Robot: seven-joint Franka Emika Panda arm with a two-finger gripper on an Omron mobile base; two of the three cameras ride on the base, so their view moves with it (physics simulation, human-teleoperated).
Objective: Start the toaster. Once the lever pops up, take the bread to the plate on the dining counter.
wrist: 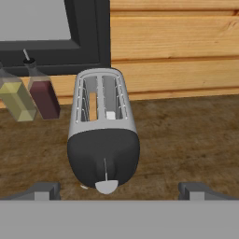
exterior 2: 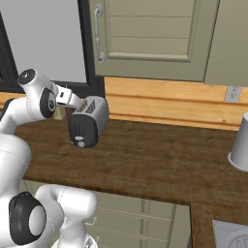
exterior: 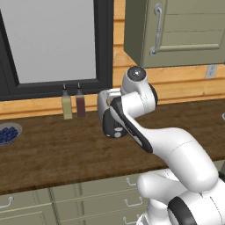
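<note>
The toaster (wrist: 103,133) stands on the wooden worktop (wrist: 186,140), silver-sided, with its black front toward the hand camera. The tan bread (wrist: 92,106) sits down in its left slot. On the black panel a pale lever (wrist: 106,186) shows at the low end of a thin slit. My gripper (wrist: 120,191) is open, one fingertip wide to each side of the toaster's front, touching nothing. In the right base view the gripper (exterior 2: 72,102) hovers just left of and above the toaster (exterior 2: 89,121). My arm covers most of the toaster (exterior: 112,128) in the left base view. The plate and the dining counter are out of view.
Two slim bottles (exterior: 67,105) (exterior: 81,103) stand against the wall left of the toaster. A bowl of blueberries (exterior: 8,134) sits at the far left. A grey cup (exterior 2: 240,145) stands upside down at the right. A wall cabinet (exterior 2: 145,38) hangs above.
</note>
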